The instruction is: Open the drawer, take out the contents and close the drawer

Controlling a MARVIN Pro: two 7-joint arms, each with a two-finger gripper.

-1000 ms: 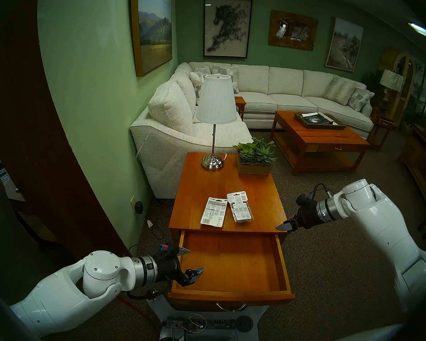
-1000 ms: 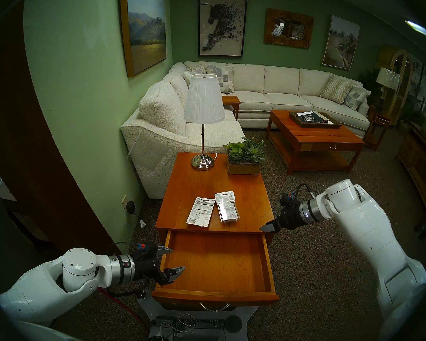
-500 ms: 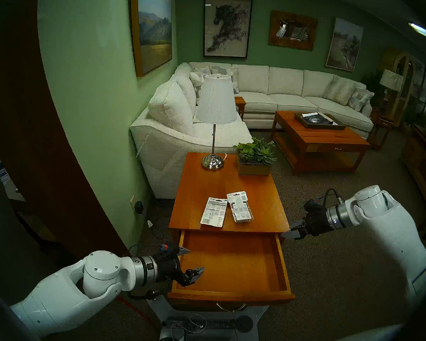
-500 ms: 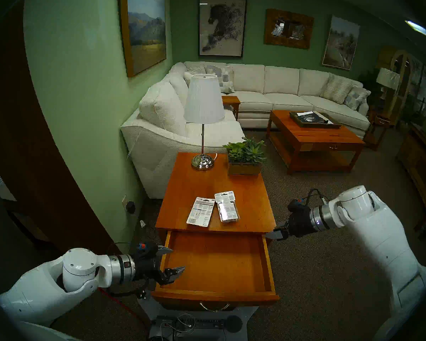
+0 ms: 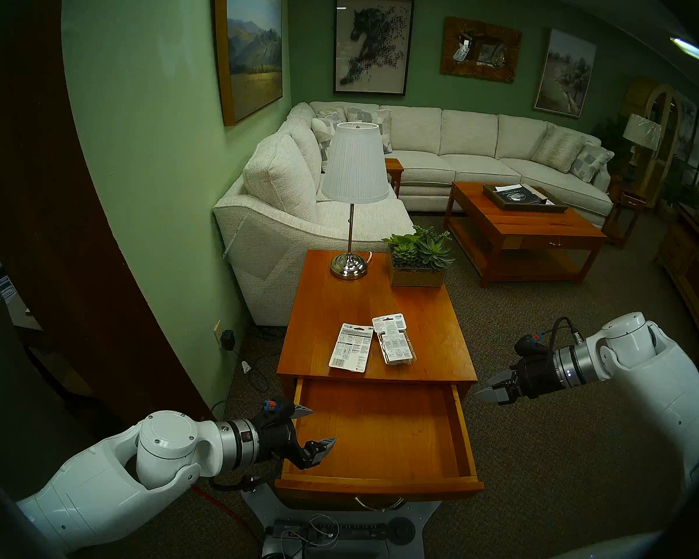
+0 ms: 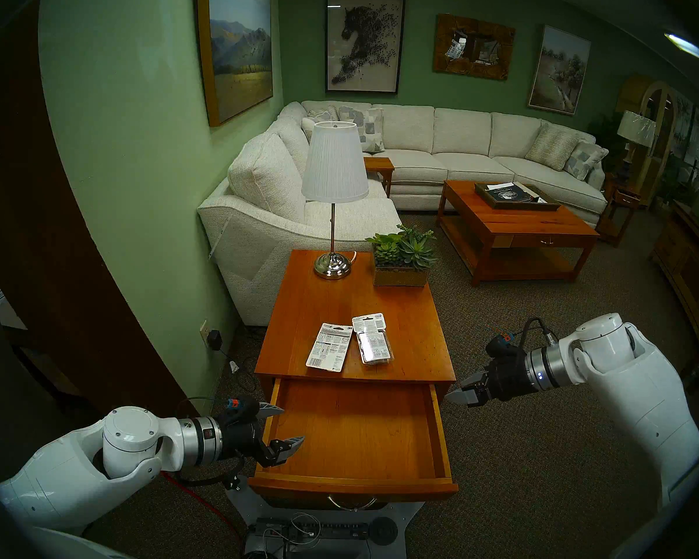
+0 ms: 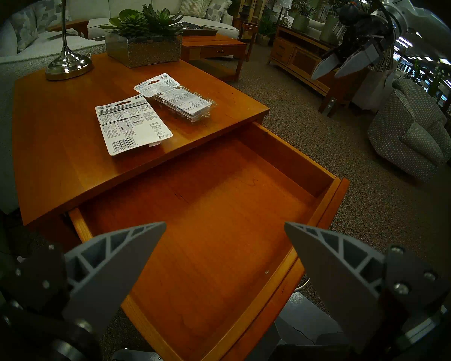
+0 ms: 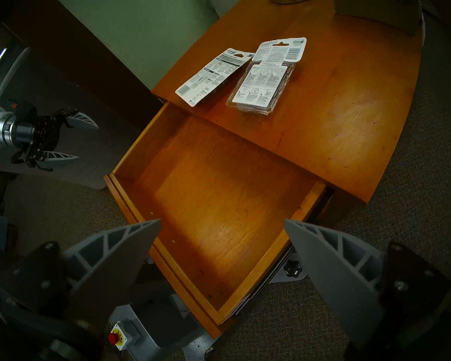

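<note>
orange-brown wood fills the middle of the scene, and the left gripper [image 5: 315,425] hangs at the far left of it, over the near left corner of the drawer [image 5: 380,429]. its jaws are spread wide with nothing between them; one finger sits above the drawer's left wall, the other over the floor of the drawer near the front rail. in the left wrist view the same two grey fingers [image 7: 120,269] frame bare drawer bottom.

the drawer is pulled well out toward the robot, and the lighter wood inside it carries nothing. its silver handle [image 5: 378,503] shows below the front edge.

just behind the drawer, on the end table [image 5: 432,316], lie the two packs side by side. the white card [image 5: 350,346] with printed panels and a barcode is on the left, close to the table's near edge. the blister pack [image 5: 394,342] is just right of it; whether their edges touch or overlap i cannot tell. farther back on the table stand a lamp [image 5: 354,203] and, right of it, a planter [image 5: 418,259] of succulents.

at the right, the right gripper [image 5: 489,386] is off the table's near right corner, over the carpet [image 5: 561,445], clear of the drawer. its jaws also stand apart and empty, pointing left and down toward the drawer.
</note>
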